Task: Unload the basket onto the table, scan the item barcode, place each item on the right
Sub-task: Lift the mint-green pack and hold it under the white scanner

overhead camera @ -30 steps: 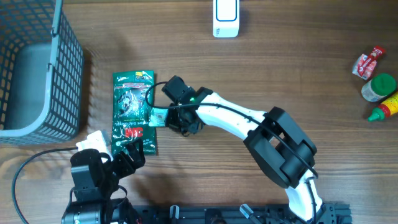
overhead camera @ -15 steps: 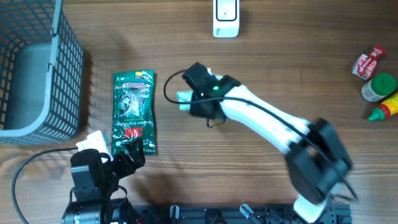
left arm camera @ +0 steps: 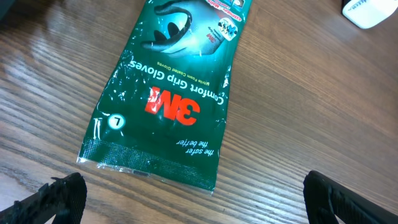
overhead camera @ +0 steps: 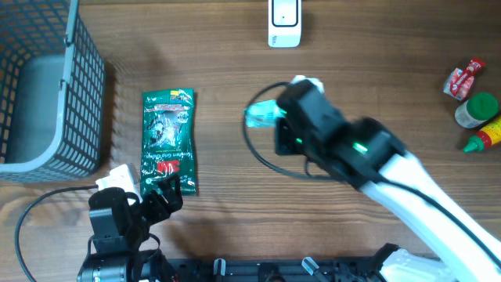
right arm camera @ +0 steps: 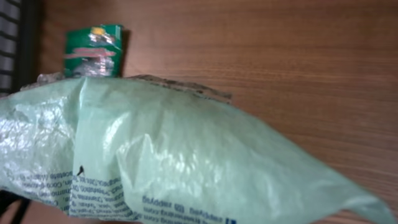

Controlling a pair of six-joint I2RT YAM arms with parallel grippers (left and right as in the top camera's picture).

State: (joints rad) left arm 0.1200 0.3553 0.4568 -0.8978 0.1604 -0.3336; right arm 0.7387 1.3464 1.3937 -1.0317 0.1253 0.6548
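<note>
1. Right gripper (overhead camera: 275, 117): closed together and clamped on one pale green packet (overhead camera: 261, 116). The packet is raised off the bench (overhead camera: 235, 204). In the right wrist view it fills the lower frame and hides the fingers.
2. Packet position: on the robot's side of the scanner (overhead camera: 283, 23), slightly to its left and apart from it.
3. Left gripper (left arm camera: 193, 185): jaws wide apart, empty. It sits at the near end of one green glove pack (left arm camera: 171, 102), which lies flat on the bench, left of the scanner and nearer the robot.
4. Item count:
   - pale green packet: one
   - glove pack: one
   - scanner: one, white
   - wire basket (overhead camera: 78, 102): one, far left of the scanner
   - red packet (overhead camera: 463, 77): one, far right of the scanner
   - bottles (overhead camera: 479, 119): two, just beside the red packet
</note>
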